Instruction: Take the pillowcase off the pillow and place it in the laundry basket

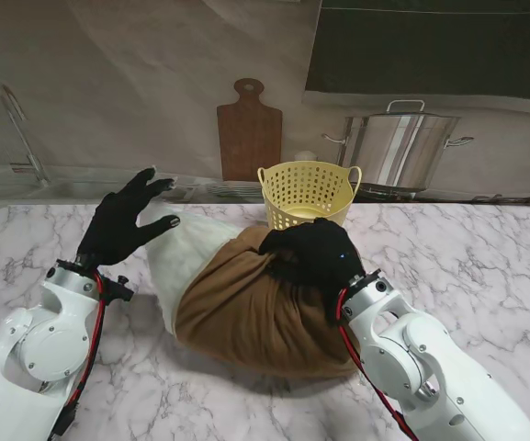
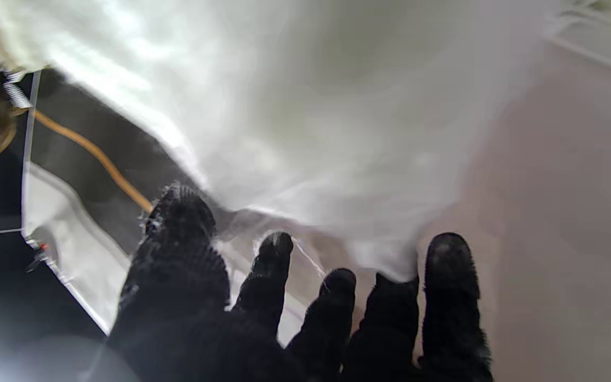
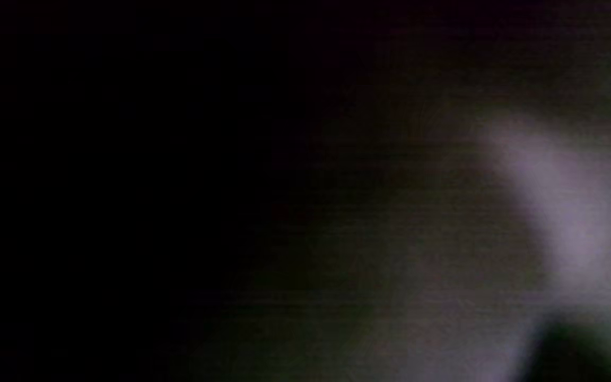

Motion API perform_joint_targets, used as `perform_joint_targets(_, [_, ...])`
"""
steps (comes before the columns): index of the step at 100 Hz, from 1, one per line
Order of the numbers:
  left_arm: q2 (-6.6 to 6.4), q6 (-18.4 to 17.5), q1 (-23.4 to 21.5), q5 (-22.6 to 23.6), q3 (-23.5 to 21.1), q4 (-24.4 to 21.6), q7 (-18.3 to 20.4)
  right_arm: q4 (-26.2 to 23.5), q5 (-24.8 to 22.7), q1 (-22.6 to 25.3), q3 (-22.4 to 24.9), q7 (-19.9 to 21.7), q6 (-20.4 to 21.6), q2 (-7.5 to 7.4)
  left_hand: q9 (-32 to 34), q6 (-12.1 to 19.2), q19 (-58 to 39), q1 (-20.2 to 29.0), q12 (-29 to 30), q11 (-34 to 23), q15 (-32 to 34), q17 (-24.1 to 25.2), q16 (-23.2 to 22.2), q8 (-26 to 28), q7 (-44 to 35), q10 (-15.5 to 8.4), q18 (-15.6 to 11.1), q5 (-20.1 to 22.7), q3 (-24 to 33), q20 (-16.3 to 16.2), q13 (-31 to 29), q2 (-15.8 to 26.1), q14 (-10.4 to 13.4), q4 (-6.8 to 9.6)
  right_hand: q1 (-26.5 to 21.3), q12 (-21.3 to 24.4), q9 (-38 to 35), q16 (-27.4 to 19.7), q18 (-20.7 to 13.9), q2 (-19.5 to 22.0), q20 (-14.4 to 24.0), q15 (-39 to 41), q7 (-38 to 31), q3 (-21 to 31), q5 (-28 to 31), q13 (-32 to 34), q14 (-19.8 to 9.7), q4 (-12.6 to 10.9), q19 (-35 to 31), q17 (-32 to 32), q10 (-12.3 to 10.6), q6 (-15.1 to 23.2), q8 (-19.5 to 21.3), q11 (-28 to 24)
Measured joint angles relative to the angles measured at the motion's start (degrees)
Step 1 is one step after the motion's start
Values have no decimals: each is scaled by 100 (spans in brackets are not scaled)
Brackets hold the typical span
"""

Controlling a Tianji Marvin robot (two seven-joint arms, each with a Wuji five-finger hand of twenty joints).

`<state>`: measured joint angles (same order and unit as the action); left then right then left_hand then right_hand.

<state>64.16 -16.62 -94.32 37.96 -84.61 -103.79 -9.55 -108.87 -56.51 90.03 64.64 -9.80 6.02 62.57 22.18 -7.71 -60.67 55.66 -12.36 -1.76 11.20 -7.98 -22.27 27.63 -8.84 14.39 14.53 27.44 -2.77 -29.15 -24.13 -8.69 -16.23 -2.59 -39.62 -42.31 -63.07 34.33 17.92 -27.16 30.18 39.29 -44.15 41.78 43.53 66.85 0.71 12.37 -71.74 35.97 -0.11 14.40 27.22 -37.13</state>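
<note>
Leftmost, left hand (image 1: 122,223) raised with fingers (image 2: 446,276) spread, gripping nothing, just beside white pillow (image 1: 180,255), brown pillowcase (image 1: 246,308) bunched over pillow's right part on marble table (image 1: 467,248), right hand (image 1: 315,254) clenched on pillowcase's gathered top, yellow laundry basket (image 1: 308,193) just behind.

The surface (image 1: 485,248) is white marble with thin grey lines. Behind it stands a wall (image 1: 108,83) of pale stone with soft streaks. A brown wooden cutting board (image 1: 249,133) leans upright against that wall. To the right sits a big shiny metal pot (image 1: 400,147) with a lid (it has a handle on each side). Above the pot is a dark panel (image 1: 430,46). On the far left a thin metal bar (image 1: 21,133) slants up. The light is soft and even.
</note>
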Motion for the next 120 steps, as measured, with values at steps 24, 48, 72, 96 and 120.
perform_joint_targets(24, [-120, -319, 98, -460, 103, -374, 1271, -9, -5, 4, -2, 16, -25, -1, -1551, -367, 2, -1140, 839, 347, -282, 307, 449, -826, 803, 249, -54, -1449, 100, 340, 814, -242, -126, 63, -2, 0, 0, 2, 0, 0, 0, 0, 0, 0, 1, 0, 4, 0, 0, 0, 1, 0, 8, -3])
perform_joint_targets(48, [-434, -262, 294, -190, 63, -455, 2568, -35, -20, 39, 46, 45, -15, -1, -1602, -417, 1723, -291, 1104, 312, -176, 18, 529, -1642, 942, 274, -586, -1777, 223, 399, 615, -875, 65, 129, -3, 1, 0, 2, 0, 0, 0, 1, -1, 0, 1, 0, 4, 0, 0, 0, 2, -1, 10, -4])
perform_joint_targets(72, [-443, -190, 302, -161, 45, -328, 2306, -41, -9, 37, 37, 64, 12, -5, -1318, -409, 1723, 581, 995, 276, -70, -262, 530, -1554, 855, 274, -698, -1777, 451, 367, 194, -592, 218, 473, -3, 2, 0, 3, -1, 0, 0, 1, -1, 4, 1, 0, 5, 0, 0, 0, 2, -1, 10, -4])
perform_joint_targets(96, [-440, 250, 476, 50, 504, -194, 2190, -13, 34, -12, -34, 65, 12, -8, -781, -485, 1740, 462, 772, 200, -39, -338, 530, -1457, 806, 274, -654, -1648, 317, 308, -55, -409, 233, 420, -3, 2, 0, 8, -1, 0, 0, 21, -2, 38, 1, 1, 35, 0, 0, 0, 8, -3, 22, -6])
perform_joint_targets(120, [-439, 233, 610, -451, 747, -104, 2323, 4, 45, -4, -40, 43, 4, -6, 502, -1065, 2169, -251, 232, -115, 76, -659, 402, -1347, 725, 300, -626, -1361, 327, 202, -648, -471, 262, 410, -4, 2, -4, 10, -1, -5, 0, 66, -10, 55, 45, 8, 48, 0, 0, 0, 9, -5, 83, -13])
